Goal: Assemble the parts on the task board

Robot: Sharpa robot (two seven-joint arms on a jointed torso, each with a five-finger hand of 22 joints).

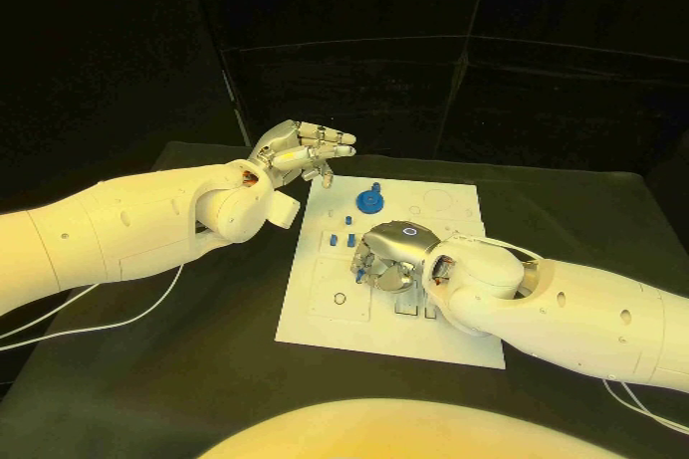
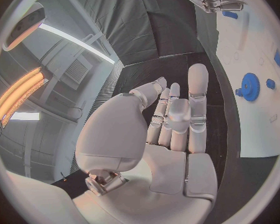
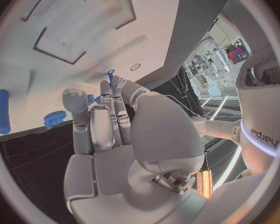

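The right hand (image 1: 390, 260) is hovering low over the middle of the task board (image 1: 324, 315), palm down, presumably so its fingers can work a small part into a slot. In the right wrist view its fingers (image 3: 106, 115) are curled in toward the thumb, with a thin blue peg (image 3: 110, 76) showing at their tips; whether it is being pinched or merely sits behind them I cannot tell.

The left hand (image 1: 299, 150) is waiting off the board's far left corner, raised with its fingers side by side and holding nothing, likely keeping clear of the work.

The blue gear (image 1: 372, 199) is resting on the far part of the board, near the left hand. The left wrist view shows its toothed rim (image 2: 249, 87), which the head view barely resolves. The right wrist view adds a long blue bar (image 3: 3, 111) lying flat on the board.
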